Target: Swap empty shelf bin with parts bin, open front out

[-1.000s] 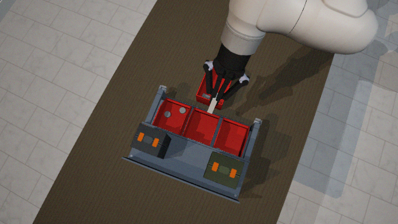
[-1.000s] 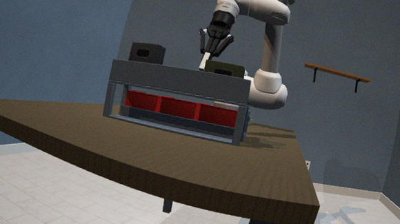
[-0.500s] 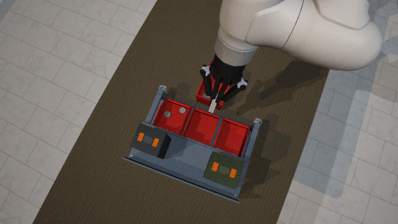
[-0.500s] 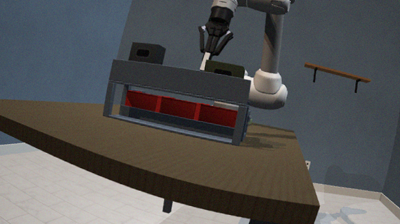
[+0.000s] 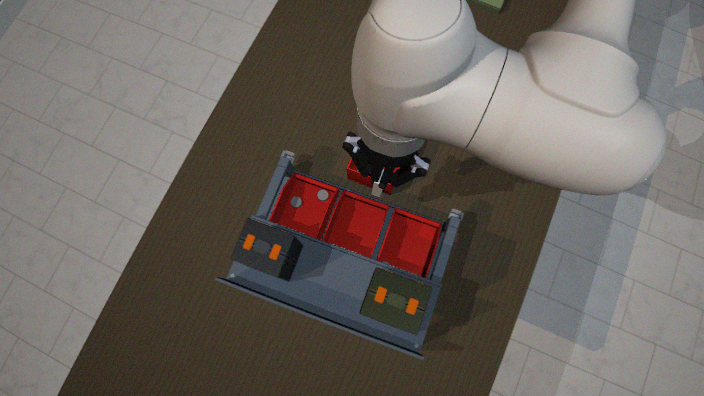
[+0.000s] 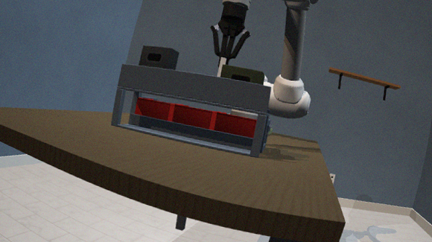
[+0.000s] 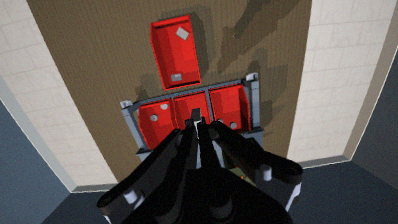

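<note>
Behind the shelf (image 5: 280,183), on the brown surface (image 5: 190,320), we are seeing the red bin with the parts (image 7: 175,50) only in full from the wrist view, where two pale parts are lying in it. From the top view the arm (image 5: 500,100) is covering most of that bin, leaving just a red corner (image 5: 356,173) showing beneath the claw (image 5: 380,186). From the exterior view we are not seeing it at all, since the shelf (image 6: 196,86) is standing in front of it.

We are finding the claw clenched with its pale fingertips pressed together and gripping nothing, hanging above the back edge of the shelf; the exterior view is showing it (image 6: 222,62) raised above the top board, between a dark case (image 6: 158,57) and a green case (image 6: 241,74).

Inside the shelf we are counting three red bins in a row. The middle one (image 5: 356,222) is looking empty from above; the one under the dark case's side (image 5: 302,205) is holding two grey discs. The third (image 5: 410,241) is partly hidden by the top board, though the wrist view is showing a small pale piece in it (image 7: 229,107). The exterior view is showing only red walls behind the front lip.
</note>
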`<state>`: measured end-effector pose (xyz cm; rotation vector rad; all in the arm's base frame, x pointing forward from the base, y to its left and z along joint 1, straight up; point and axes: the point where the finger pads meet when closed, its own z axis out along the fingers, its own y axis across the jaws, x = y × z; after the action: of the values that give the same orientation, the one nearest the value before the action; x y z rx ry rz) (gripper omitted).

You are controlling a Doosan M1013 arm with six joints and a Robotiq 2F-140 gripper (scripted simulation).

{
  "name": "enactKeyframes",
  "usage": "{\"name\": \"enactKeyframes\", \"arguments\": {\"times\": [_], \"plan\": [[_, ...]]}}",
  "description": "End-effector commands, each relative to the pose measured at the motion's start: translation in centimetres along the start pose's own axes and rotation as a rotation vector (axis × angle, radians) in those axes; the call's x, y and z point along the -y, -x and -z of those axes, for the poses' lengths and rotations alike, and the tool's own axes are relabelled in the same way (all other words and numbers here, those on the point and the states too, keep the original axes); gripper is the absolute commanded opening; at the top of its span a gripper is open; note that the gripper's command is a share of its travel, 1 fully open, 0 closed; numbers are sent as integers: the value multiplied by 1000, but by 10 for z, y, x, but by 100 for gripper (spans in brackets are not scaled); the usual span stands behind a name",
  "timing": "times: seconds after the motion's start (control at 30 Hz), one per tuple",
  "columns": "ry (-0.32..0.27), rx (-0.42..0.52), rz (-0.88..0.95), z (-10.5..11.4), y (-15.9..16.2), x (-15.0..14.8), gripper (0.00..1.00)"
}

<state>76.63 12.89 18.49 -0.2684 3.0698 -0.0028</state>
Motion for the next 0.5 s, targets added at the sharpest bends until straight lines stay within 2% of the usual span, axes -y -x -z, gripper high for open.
{"name": "enactKeyframes", "arguments": {"times": [0.0,0.47], "plan": [[5,-30,0,-1,0,0,10],[9,-55,-1,-1,-9,-2,10]]}}
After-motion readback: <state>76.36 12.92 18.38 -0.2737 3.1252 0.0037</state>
